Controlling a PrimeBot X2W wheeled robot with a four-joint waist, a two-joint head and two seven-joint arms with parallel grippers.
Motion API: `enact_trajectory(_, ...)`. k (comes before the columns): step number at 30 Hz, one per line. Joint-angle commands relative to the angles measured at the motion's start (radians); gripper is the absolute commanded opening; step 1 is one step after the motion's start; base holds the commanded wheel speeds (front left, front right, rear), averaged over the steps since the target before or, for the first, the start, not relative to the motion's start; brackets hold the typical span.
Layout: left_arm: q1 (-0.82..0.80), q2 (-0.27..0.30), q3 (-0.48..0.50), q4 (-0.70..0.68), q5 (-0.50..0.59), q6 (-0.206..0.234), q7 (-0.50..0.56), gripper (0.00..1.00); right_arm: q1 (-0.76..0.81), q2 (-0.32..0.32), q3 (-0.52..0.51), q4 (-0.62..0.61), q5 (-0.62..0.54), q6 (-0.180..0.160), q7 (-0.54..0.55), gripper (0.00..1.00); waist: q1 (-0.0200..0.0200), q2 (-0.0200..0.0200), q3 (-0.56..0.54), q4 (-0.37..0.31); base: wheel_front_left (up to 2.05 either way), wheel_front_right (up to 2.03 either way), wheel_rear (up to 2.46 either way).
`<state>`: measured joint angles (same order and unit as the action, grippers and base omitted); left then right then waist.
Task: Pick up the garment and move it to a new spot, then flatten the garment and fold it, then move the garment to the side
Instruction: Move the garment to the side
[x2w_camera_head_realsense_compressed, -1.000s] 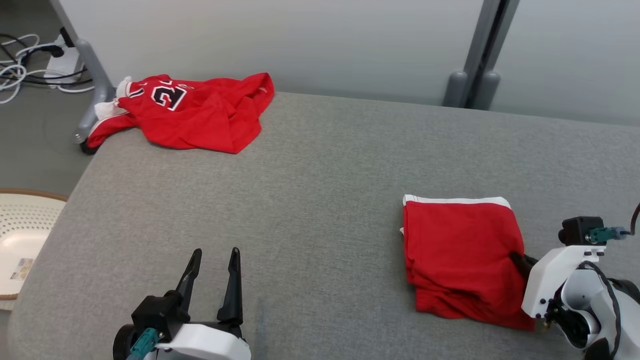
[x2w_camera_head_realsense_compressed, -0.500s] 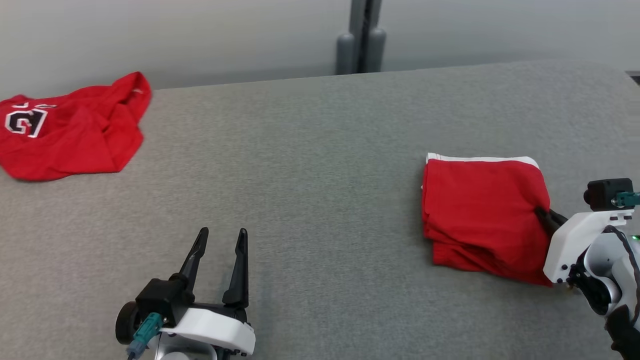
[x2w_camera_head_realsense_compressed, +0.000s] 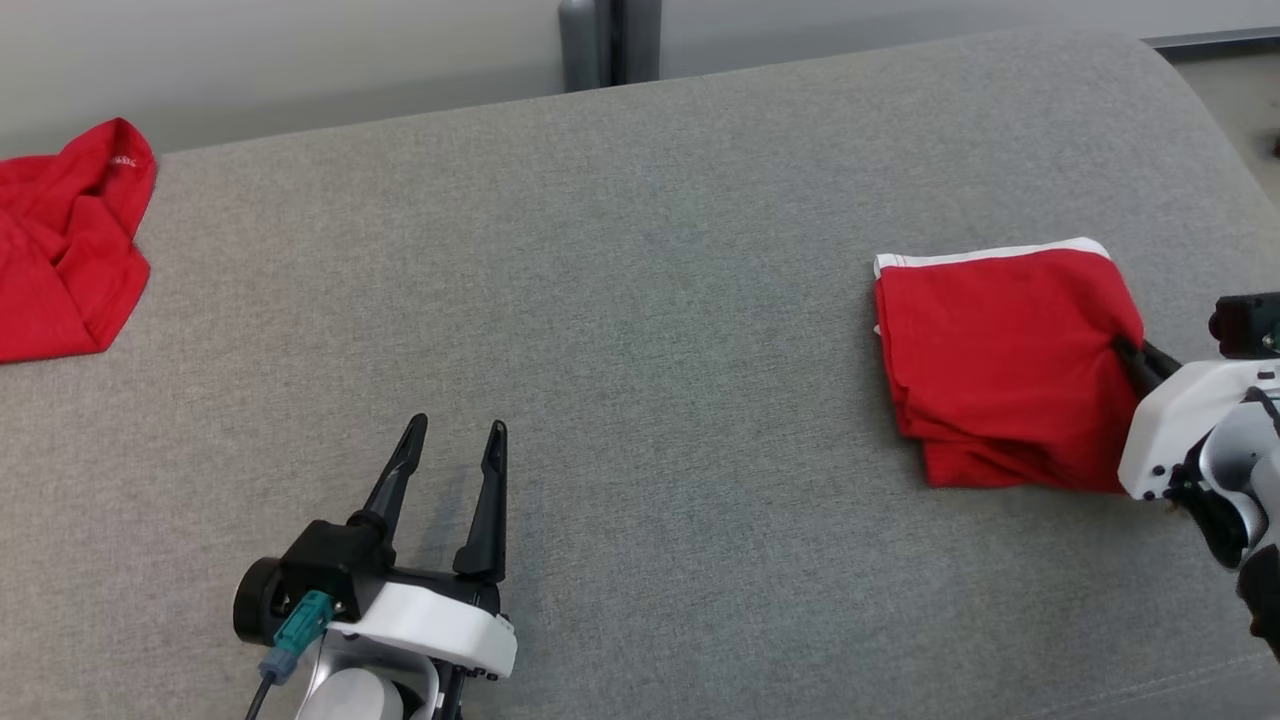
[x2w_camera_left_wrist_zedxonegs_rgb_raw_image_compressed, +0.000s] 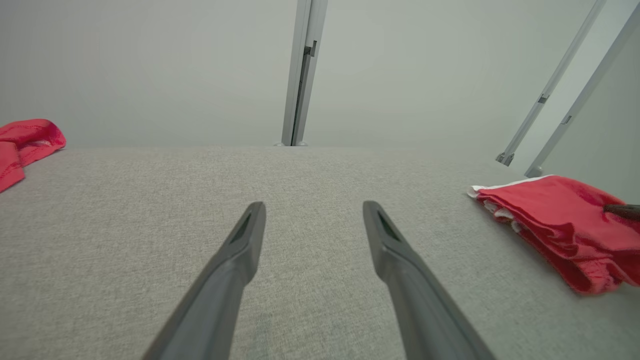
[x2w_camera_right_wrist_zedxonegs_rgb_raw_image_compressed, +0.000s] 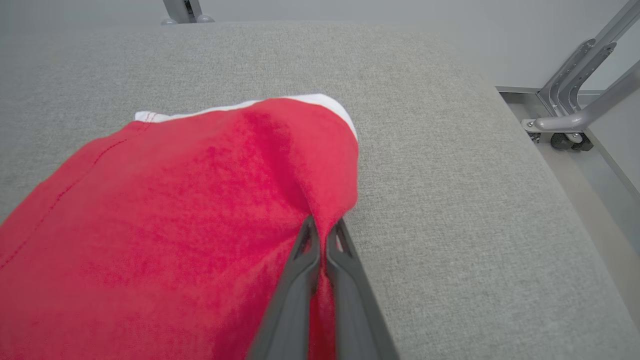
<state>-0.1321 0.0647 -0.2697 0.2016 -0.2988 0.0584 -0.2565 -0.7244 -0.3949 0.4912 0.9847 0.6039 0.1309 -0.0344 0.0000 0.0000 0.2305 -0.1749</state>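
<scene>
You won't find any text here that you can read. The nearest thing is a tiny white mark (x2w_camera_head_realsense_compressed: 127, 160) on the red shirt (x2w_camera_head_realsense_compressed: 60, 250) at the left edge. It may be lettering, but it's too small to make out.

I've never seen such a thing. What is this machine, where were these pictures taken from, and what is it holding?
It is a wheeled robot with two arms. The wide picture comes from a camera on its head, looking down at a grey padded table. The other two come from wrist cameras, looking along each arm's dark jaws. The right jaws are shut on the edge of a folded red garment; the left jaws stand open and empty. A crumpled red garment lies far left.
</scene>
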Motion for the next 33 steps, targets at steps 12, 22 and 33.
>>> enact_trajectory(12,-0.036,0.035,-0.007,-0.062,0.017,0.007,0.019,1.00,-0.170,-0.117,0.006,0.181,-0.134,0.000,-0.086,0.00,0.0000,0.0000,0.076,0.081,0.00,0.00,0.00)
enact_trajectory(22,-0.035,0.060,-0.016,-0.115,0.028,0.015,0.040,1.00,-0.261,-0.194,-0.011,0.273,-0.199,0.000,-0.110,0.00,0.0000,0.0000,0.119,0.114,0.00,0.00,0.00)
enact_trajectory(33,-0.029,0.068,-0.044,-0.148,0.043,0.024,0.066,1.00,-0.289,-0.183,-0.064,0.303,-0.312,0.000,-0.202,1.00,0.0000,0.0000,0.110,0.112,0.00,0.00,0.00)
